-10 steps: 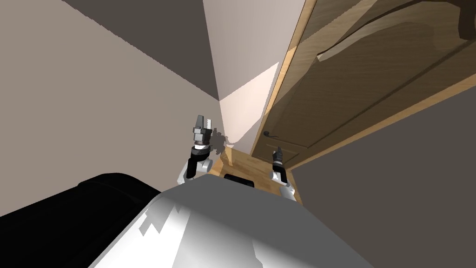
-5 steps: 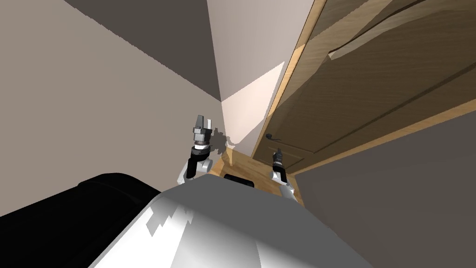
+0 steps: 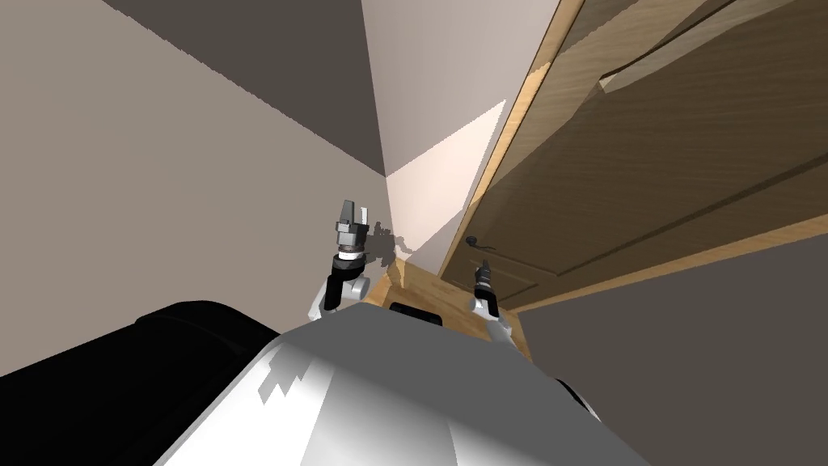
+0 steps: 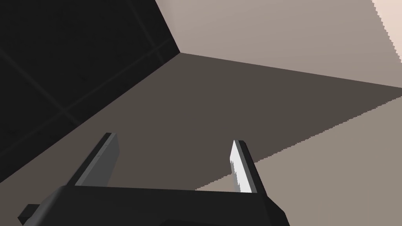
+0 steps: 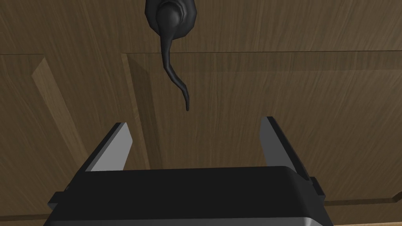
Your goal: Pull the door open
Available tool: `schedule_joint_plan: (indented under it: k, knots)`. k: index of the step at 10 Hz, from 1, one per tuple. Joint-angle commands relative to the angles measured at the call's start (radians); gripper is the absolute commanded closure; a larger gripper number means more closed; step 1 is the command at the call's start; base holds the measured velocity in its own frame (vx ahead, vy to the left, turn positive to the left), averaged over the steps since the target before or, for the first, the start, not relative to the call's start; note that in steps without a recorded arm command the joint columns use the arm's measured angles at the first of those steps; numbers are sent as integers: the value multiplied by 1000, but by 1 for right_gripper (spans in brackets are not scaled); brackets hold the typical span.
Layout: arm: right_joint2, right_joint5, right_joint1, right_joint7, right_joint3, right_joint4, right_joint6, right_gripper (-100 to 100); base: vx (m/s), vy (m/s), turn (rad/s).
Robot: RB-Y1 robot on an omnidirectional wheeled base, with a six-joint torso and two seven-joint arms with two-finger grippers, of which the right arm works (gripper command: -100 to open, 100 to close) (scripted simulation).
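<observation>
Two blades of your right gripper (image 5: pixel 193 122) stand spread wide, with nothing between them and nothing touching them. Ahead of their tips sits the dark lever handle (image 5: pixel 171 59); its thin curled end points toward the gap between the blades but stays clear of both. It is mounted on the brown wood-grain panelled door (image 5: pixel 275 78). From the head camera, that door (image 3: pixel 647 162) is ahead on your right, with the handle (image 3: pixel 473 239) near the light wooden frame (image 3: pixel 527 81) and the right gripper (image 3: pixel 483 265) just short of it. Your left gripper (image 3: pixel 353 209) is raised near the beige wall (image 3: pixel 162 202), equally spread and empty.
</observation>
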Motion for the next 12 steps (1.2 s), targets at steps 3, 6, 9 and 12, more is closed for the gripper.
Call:
schedule_joint_plan:
  k: [3, 6, 9, 12]
  knots:
    - [-9, -23, -29, 14, 3, 69, -6, -100, 77, -15, 59]
    - [-15, -41, -51, 24, 5, 123, -12, -100, 69, -12, 42]
    - [-38, -47, -44, 4, 0, 143, -23, -100, 68, -4, 53]
    - [-66, -52, -26, -24, -9, 154, -37, -100, 139, 0, 85]
